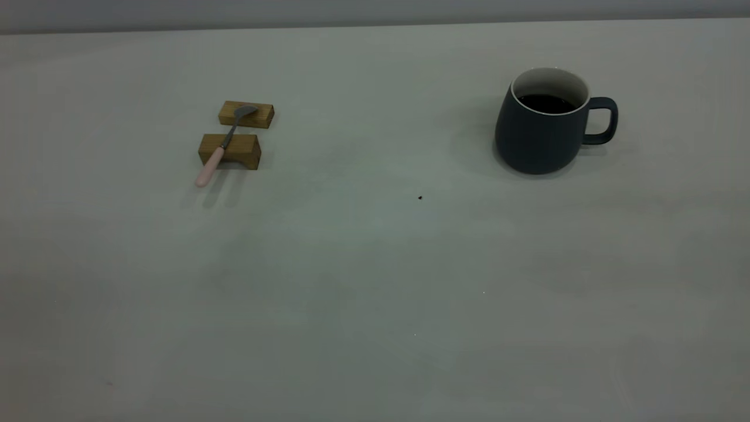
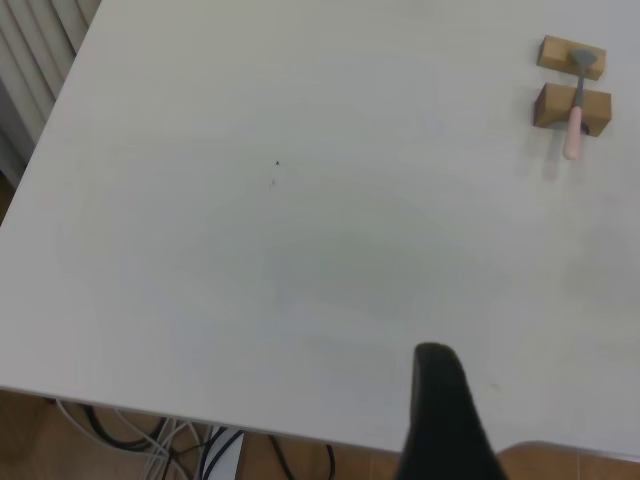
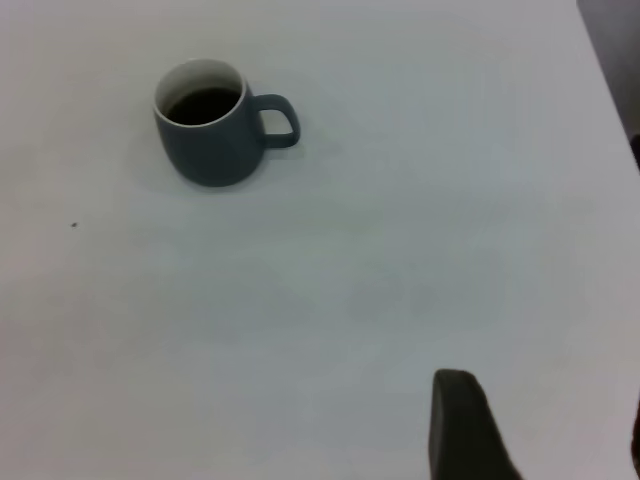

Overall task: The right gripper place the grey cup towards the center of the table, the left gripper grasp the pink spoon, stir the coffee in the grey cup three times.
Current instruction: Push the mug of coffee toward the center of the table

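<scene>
Spoon: slim pink spoon (image 1: pixel 224 143), pale handle and grey metal bowl, bridging two small wooden blocks (image 1: pixel 229 150), well ahead of the left gripper (image 2: pixel 445 420).
Left gripper: one dark finger visible; open.
Table: smooth matte pale grey table (image 1: pixel 351 281).
Cup: rounded matte slate-grey cup (image 1: pixel 542 126), white inside, loop handle, holding dark coffee (image 1: pixel 546 104), far from the right gripper (image 3: pixel 465 425).
Right gripper: open; how far cannot be told.

No text or labels can be read.
</scene>
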Robot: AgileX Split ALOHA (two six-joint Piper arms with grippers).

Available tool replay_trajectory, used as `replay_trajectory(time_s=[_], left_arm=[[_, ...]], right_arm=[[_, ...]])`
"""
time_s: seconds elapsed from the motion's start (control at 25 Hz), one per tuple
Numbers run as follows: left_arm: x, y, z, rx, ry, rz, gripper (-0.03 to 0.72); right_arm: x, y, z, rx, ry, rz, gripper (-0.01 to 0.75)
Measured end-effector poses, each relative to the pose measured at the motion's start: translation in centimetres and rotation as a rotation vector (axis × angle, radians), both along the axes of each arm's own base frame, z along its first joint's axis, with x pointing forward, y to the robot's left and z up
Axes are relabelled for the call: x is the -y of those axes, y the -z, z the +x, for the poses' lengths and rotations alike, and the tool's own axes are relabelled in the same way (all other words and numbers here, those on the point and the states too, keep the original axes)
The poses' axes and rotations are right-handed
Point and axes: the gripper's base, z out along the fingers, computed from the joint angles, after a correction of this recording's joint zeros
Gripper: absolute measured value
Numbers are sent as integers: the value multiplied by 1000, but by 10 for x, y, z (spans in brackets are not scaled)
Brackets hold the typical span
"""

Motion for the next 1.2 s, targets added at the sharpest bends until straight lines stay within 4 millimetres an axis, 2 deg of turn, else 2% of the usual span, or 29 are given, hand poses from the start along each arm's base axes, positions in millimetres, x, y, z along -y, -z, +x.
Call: replay_trajectory(time_s=[0.16, 0.24, 0.36, 0.52, 0.64, 1.04, 1.2], left_arm=[[0, 0, 0, 0, 0, 0, 544], [0, 0, 0, 0, 0, 0, 544], [0, 0, 0, 0, 0, 0, 544], [0, 0, 0, 0, 0, 0, 544], [0, 0, 0, 0, 0, 0, 544], [0, 0, 0, 0, 0, 0, 544], [0, 0, 0, 0, 0, 0, 544]], right_arm=[[-4, -1, 5, -26, -24, 37, 438], [-7, -5, 15, -60, -35, 57, 438], [-10, -14, 43, -63, -50, 65, 438], [-12, -14, 93, -81, -84, 12, 438], [-14, -2, 133, -128, -124, -50, 438], [-22, 42, 283, -335, -266, -204, 438], [-25, 71, 332, -396, -392, -315, 438]])
